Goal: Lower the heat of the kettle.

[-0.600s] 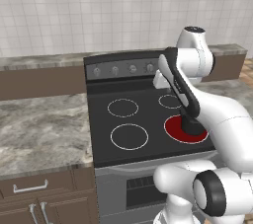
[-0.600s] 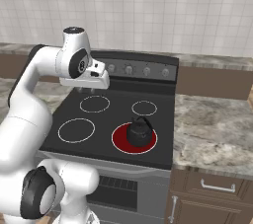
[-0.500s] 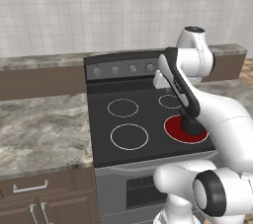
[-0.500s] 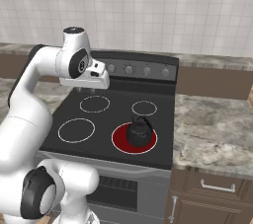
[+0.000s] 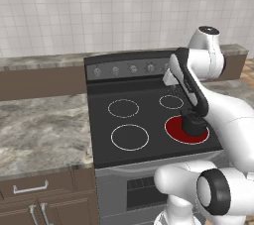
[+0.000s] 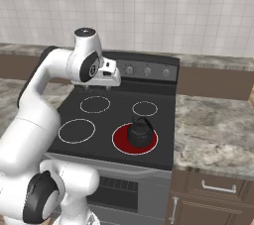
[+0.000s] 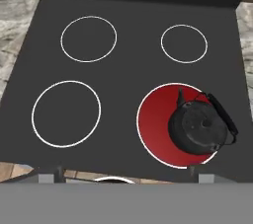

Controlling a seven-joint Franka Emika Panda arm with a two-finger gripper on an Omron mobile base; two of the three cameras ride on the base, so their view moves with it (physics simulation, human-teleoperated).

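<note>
The kettle point(image 5: 192, 122) point(image 6: 140, 132) is small, squat and dark grey, and it stands on the red glowing burner point(image 5: 173, 129) point(image 6: 120, 142) at the stove's front right. In the hand view the kettle point(image 7: 200, 129) sits toward the right side of the red burner point(image 7: 155, 119), handle arched over its lid. My gripper point(image 6: 99, 85) point(image 5: 174, 87) hangs above the front part of the cooktop, pointing down, well apart from the kettle. Its fingertips point(image 7: 47, 174) stand far apart at the bottom of the hand view: open, nothing between them.
A row of knobs point(image 5: 133, 69) point(image 6: 147, 71) lines the stove's raised back panel. Three unlit burner rings point(image 7: 89, 39) mark the black cooktop point(image 7: 128, 70). Marble counters point(image 5: 39, 130) point(image 6: 213, 125) flank the stove, with drawers below and a tiled wall behind.
</note>
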